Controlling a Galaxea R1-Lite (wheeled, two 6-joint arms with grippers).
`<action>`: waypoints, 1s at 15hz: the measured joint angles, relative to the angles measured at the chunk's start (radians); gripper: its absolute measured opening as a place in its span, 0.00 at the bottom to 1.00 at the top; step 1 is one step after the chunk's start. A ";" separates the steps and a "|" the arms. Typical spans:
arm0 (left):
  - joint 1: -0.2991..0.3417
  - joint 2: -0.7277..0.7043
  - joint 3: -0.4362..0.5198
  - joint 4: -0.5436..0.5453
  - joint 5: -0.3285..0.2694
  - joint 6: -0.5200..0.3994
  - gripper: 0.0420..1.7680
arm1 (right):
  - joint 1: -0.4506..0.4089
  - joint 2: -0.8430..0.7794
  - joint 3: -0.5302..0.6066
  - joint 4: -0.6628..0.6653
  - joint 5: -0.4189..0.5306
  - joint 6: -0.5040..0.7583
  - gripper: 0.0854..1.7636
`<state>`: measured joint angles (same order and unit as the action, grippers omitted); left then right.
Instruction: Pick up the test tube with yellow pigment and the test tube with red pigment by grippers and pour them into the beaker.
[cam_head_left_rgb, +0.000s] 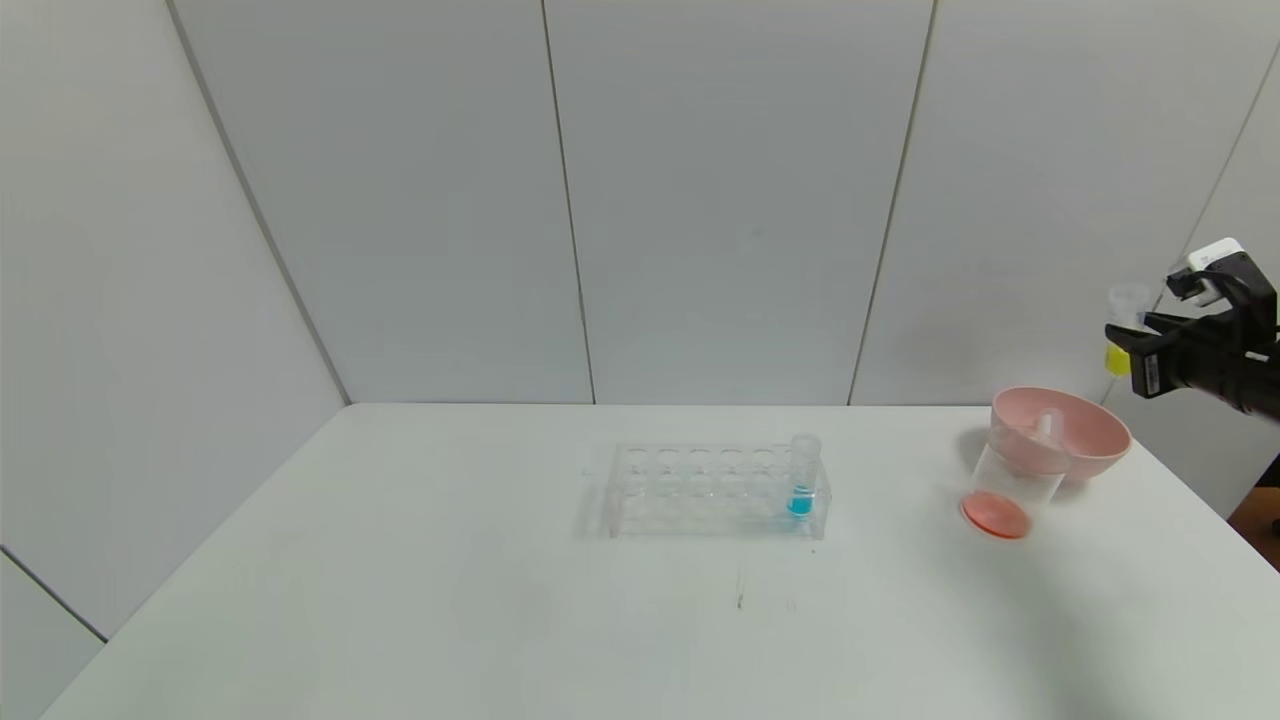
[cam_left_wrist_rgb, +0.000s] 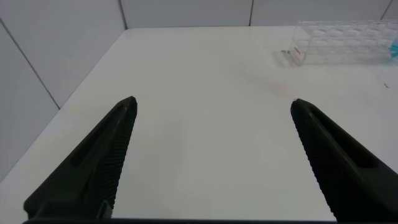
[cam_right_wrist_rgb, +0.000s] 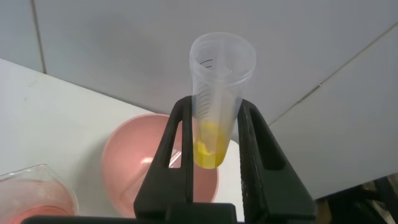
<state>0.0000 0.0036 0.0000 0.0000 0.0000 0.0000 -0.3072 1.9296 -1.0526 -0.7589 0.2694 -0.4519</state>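
**Operator:** Left gripper (cam_left_wrist_rgb: 212, 118) first: I see its fingers spread wide over bare table (cam_head_left_rgb: 400, 600), holding nothing. Mid-table stands the clear rack (cam_head_left_rgb: 712, 490), one blue-liquid tube (cam_head_left_rgb: 802, 475) in its right end.

**Observer:** And to the right?

**Operator:** Beaker (cam_head_left_rgb: 1010, 490) has orange-red liquid in its bottom and stands apart from the pink bowl (cam_head_left_rgb: 1065, 432) behind it. I read the right gripper (cam_head_left_rgb: 1135, 345) as raised beyond the bowl, fingers clamped on the test tube with yellow pigment (cam_right_wrist_rgb: 217, 102), roughly upright. Red tube: cannot tell where.
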 joint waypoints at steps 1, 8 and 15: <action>0.000 0.000 0.000 0.000 0.000 0.000 1.00 | -0.003 -0.001 0.001 0.002 0.033 -0.001 0.24; 0.000 0.000 0.000 0.000 0.000 0.000 1.00 | -0.055 -0.001 0.008 -0.047 0.226 -0.060 0.24; 0.000 0.000 0.000 0.000 0.000 0.000 1.00 | -0.076 0.026 0.039 -0.203 0.286 -0.181 0.24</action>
<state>0.0000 0.0036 0.0000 0.0000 0.0000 0.0000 -0.3832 1.9560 -1.0140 -0.9617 0.5551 -0.6328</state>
